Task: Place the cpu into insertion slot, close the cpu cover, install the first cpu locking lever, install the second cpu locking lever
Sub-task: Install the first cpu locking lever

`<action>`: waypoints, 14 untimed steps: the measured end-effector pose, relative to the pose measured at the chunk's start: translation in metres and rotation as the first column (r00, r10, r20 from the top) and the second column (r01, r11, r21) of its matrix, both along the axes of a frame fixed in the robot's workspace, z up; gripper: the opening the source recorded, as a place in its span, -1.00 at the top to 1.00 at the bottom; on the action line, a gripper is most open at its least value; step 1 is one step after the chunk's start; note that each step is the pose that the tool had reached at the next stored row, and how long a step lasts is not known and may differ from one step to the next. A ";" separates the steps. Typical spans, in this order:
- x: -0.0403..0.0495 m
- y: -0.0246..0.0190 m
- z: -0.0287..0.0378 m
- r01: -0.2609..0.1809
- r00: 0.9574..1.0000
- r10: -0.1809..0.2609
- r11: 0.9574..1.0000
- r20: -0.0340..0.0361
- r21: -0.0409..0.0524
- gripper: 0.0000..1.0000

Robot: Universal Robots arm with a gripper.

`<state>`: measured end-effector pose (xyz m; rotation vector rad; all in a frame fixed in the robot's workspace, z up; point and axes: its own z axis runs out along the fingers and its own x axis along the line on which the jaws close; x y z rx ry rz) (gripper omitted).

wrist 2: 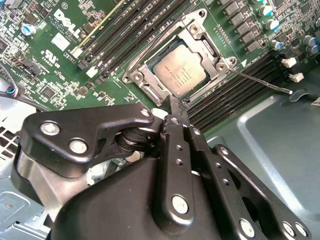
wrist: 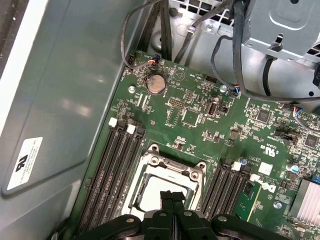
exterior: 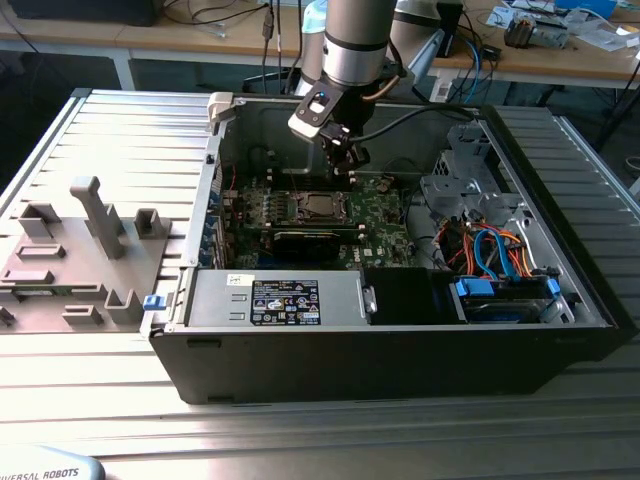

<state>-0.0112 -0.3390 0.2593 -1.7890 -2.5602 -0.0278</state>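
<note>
**Desk:** What's on your screens?

**Operator:** An open computer case [exterior: 400, 340], with my arm reaching in over the green motherboard [exterior: 390, 200]. My gripper [wrist 2: 173, 102] hangs close over a corner of the insertion slot [exterior: 322, 207] at the board's middle, fingers pressed together, gripping nothing.

**Desk:** And the chip?

**Operator:** The cpu cover [wrist 2: 214, 50] lies flat around the cpu [wrist 2: 179, 75], which is seated in the slot. One thin lever [wrist 2: 260, 81] juts out sideways.
</note>
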 end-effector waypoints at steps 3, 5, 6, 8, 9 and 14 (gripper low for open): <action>0.0000 0.0000 0.0000 -0.008 1.000 0.008 1.000 0.000 0.000 0.79; 0.0000 0.0000 0.0000 -0.015 1.000 0.015 1.000 0.000 0.000 0.79; 0.0000 0.0000 0.0000 -0.017 1.000 0.017 1.000 0.000 0.000 0.79; 0.0000 0.0000 0.0000 -0.021 1.000 0.021 1.000 0.000 0.000 0.79; 0.0000 0.0000 0.0000 -0.024 1.000 0.024 1.000 0.000 0.000 0.79; 0.0000 0.0000 0.0000 -0.034 0.999 0.034 0.999 0.000 0.000 0.79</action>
